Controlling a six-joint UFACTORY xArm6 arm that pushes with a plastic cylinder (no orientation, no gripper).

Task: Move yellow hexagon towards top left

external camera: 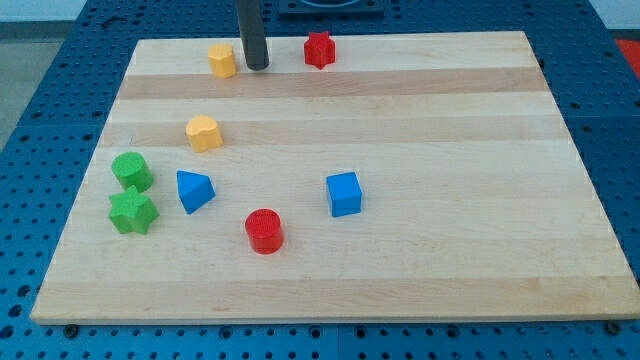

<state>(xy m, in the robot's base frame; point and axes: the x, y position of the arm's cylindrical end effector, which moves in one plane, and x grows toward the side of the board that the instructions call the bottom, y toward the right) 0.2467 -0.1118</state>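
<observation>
The yellow hexagon sits near the view's top edge of the wooden board, left of centre. My tip stands just to its right, close beside it; I cannot tell if they touch. The dark rod rises straight up out of the view's top.
A red star lies right of the rod. A yellow heart-like block, a green cylinder, a green star, a blue triangle, a red cylinder and a blue cube lie lower down. The board's top left corner is near the hexagon.
</observation>
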